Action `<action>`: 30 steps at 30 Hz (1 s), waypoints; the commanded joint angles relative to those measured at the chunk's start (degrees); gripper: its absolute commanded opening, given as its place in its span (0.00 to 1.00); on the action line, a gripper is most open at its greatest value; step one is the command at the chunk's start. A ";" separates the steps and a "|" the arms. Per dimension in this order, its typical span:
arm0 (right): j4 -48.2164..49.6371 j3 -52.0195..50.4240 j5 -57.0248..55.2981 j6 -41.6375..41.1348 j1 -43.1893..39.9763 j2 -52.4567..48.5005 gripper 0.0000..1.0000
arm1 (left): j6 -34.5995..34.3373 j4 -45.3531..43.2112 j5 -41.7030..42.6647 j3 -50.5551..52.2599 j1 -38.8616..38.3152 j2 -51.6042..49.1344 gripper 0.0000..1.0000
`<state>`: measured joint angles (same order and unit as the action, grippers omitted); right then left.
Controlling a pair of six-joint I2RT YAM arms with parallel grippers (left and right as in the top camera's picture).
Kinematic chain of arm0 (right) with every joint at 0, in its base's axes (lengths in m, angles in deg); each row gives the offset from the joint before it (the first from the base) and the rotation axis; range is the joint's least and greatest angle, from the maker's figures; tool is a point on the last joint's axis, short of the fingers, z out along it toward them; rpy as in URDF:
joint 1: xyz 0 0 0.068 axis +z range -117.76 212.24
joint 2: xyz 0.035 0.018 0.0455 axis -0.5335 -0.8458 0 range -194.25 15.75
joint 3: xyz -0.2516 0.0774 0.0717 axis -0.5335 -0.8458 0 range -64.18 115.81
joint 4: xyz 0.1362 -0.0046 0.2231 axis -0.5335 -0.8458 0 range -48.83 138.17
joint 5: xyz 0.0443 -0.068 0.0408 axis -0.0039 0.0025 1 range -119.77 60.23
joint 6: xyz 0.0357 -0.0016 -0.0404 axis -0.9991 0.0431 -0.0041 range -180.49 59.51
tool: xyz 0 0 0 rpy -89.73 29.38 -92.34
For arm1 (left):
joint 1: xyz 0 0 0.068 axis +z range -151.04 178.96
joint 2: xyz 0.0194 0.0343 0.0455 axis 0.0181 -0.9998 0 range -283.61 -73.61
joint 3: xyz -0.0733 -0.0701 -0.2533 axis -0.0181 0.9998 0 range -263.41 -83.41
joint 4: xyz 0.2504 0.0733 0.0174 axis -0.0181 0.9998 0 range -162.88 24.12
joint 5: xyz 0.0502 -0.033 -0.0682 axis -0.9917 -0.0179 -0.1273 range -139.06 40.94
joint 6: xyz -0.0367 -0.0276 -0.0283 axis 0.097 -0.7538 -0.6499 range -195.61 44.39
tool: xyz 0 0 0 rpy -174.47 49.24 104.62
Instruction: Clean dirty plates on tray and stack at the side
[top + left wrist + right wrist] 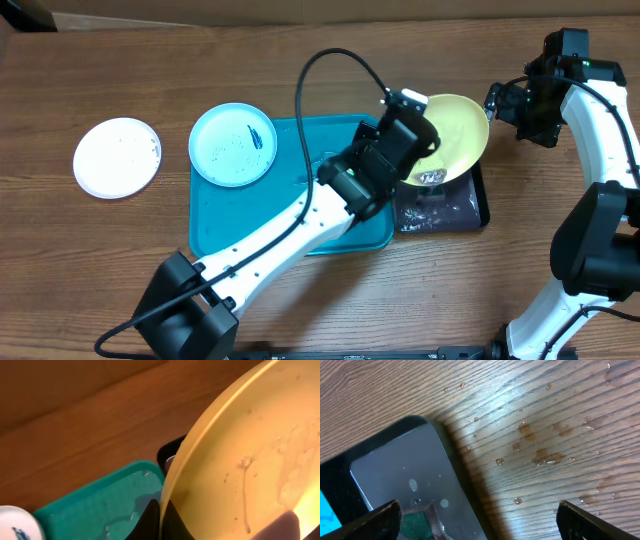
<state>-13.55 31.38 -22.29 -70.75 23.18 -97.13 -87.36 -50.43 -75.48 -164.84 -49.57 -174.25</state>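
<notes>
three plates point(117, 157) point(233, 145) point(458, 132), one teal tray point(230, 215), one black tray point(466, 208), two arms point(290, 235) point(600, 130)

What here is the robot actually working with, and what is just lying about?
Part of the job:
- pale yellow plate, gripped by the left end effector
- light blue plate
- white plate
- teal tray
- black tray

Lying about, as far as I can tell:
- water drops on the table
</notes>
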 commanded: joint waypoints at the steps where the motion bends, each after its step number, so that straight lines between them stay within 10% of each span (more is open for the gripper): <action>1: 0.13 0.83 0.07 -0.02 -0.02 0.90 1.00 | 8.96 -1.44 -11.04 -1.33 -3.13 -0.17 0.04; 30: 0.13 0.83 0.07 -0.02 -0.02 0.90 1.00 | 29.59 -9.40 -31.21 -1.33 -16.41 -0.17 0.04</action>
<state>-13.59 31.38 -22.31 -70.75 23.18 -97.13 -58.93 -59.39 -104.81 -164.84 -65.90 -174.25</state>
